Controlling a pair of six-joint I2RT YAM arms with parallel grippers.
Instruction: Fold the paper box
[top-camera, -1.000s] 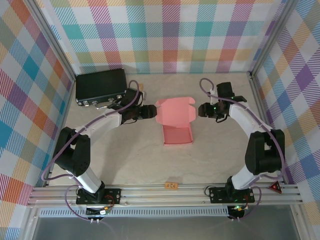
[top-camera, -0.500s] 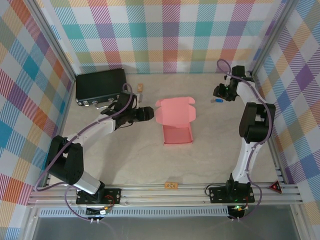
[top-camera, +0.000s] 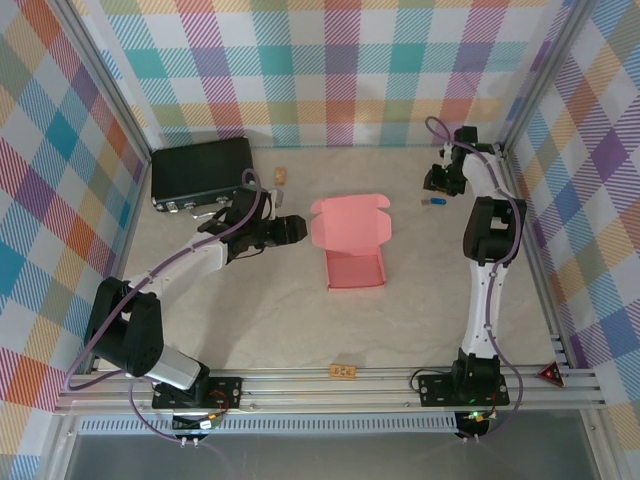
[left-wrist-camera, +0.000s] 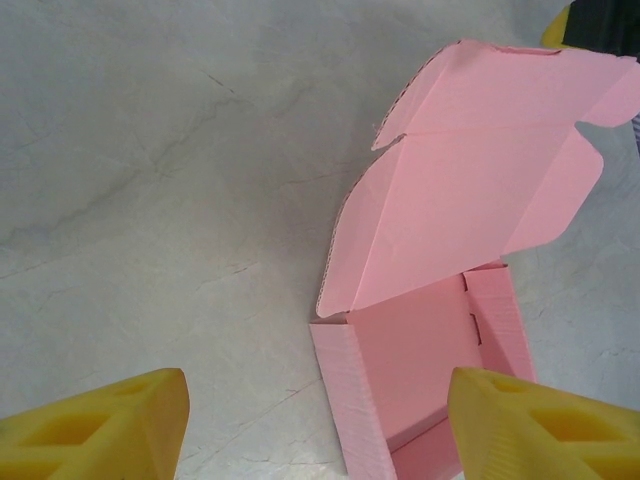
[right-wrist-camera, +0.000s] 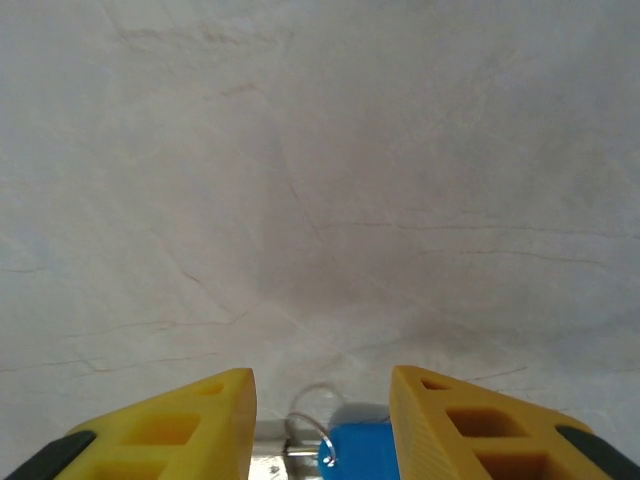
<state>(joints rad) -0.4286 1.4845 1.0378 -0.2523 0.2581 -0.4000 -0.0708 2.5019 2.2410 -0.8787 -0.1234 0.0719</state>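
One paper box (top-camera: 350, 245) sits near the middle of the worktop (top-camera: 250, 310): a shallow tray with its walls up, and a flapped lid raised from the tray's far wall. It is thin corrugated card, so I judge it light, springy at the creases, easy to dent and likely to slide on the smooth surface. A hold on the lid's free edge or a side flap, with the tray pinned, looks safest.

The left gripper (top-camera: 290, 229) hangs just off the lid's left side, its yellow fingers (left-wrist-camera: 120, 425) spread wide and empty. The right gripper (top-camera: 437, 182) is by the far right corner, fingers (right-wrist-camera: 170, 425) part-way apart over a small blue tag (right-wrist-camera: 362, 455) with a ring; whether they touch it I cannot tell.

The worktop is pale with a marbled, stone-like look. A black case (top-camera: 200, 172) lies at its far left corner, and checked panels (top-camera: 340, 70) wall it in.
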